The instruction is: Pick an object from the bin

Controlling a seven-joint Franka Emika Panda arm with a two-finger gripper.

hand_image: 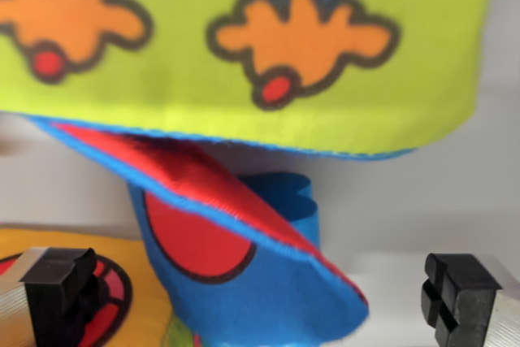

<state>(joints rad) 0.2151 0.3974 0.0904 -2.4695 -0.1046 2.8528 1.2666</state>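
A soft fabric item (244,46) fills the wrist view, very close and blurred. Its top part is lime green with orange splat shapes outlined in black and red dots. Below it a blue and red felt flap (244,233) hangs down between my fingers. My gripper (260,298) is open: the black left fingertip (61,286) sits at the bottom left, the right fingertip (459,294) at the bottom right. The flap lies between them, touching neither pad that I can see.
A yellow-orange patch with a red and black circle (122,282) lies at the bottom left behind the left finger. A pale grey-white bin surface (455,193) shows on the right and behind the fabric.
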